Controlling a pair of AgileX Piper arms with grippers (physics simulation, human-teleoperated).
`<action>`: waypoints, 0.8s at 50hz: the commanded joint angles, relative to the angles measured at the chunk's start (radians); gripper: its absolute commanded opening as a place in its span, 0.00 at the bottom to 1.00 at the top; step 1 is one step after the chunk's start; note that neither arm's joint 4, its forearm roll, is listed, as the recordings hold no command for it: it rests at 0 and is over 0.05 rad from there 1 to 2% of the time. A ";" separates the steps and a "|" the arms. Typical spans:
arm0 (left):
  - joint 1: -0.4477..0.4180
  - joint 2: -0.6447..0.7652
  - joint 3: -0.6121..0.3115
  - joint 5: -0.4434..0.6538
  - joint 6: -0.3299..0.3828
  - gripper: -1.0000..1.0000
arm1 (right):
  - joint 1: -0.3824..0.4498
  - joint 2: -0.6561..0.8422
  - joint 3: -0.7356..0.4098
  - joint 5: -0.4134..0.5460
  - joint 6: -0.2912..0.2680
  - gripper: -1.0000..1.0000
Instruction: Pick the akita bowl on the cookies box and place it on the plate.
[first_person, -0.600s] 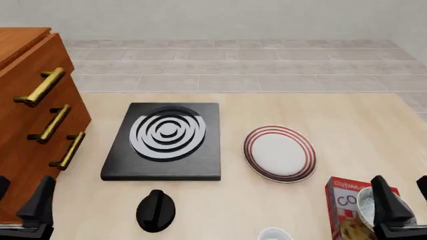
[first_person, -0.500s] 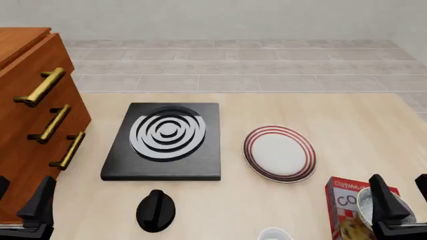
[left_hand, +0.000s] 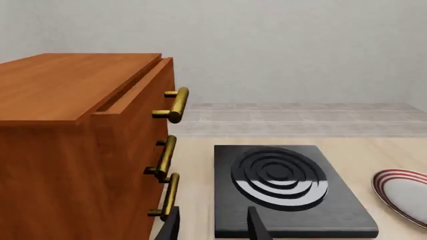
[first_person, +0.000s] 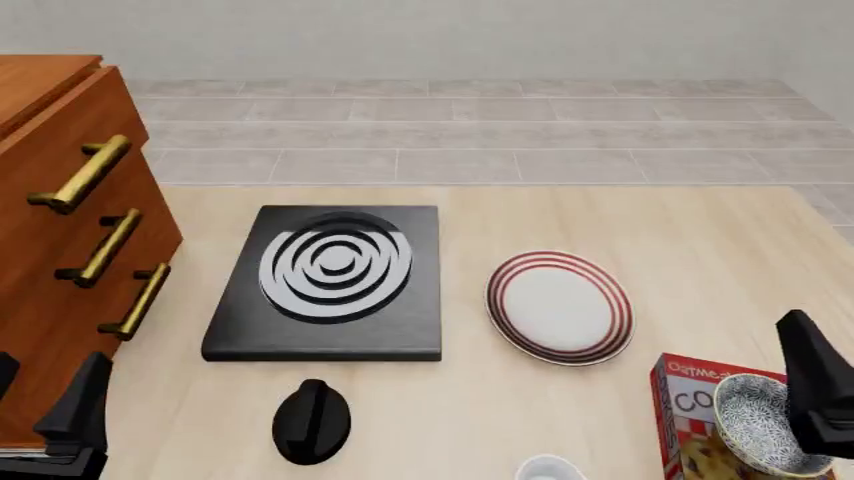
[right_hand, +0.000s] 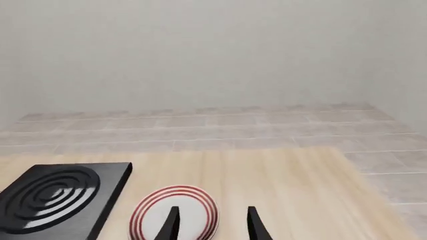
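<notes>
The akita bowl, speckled black and white inside, rests on the red cookies box at the table's front right. The plate, white with dark red rings, lies beyond the box toward the table's middle and is also in the right wrist view. One dark finger of my right gripper stands at the right edge of the bowl; its other finger is out of the front view. My right gripper is open and holds nothing. My left gripper is open at the front left, beside the cabinet.
A black square stove with white rings lies left of the plate. A black knob-shaped object and a plain white round object sit near the front edge. A wooden cabinet with brass handles stands along the left side.
</notes>
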 joint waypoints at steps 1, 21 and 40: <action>0.000 0.000 0.000 0.000 0.000 1.00 | -0.051 0.109 -0.335 0.257 0.055 1.00; 0.000 0.000 0.000 0.000 0.000 1.00 | -0.315 0.260 -0.701 0.681 -0.129 1.00; 0.000 0.000 0.000 0.000 0.000 1.00 | -0.397 0.283 -0.588 0.731 -0.093 1.00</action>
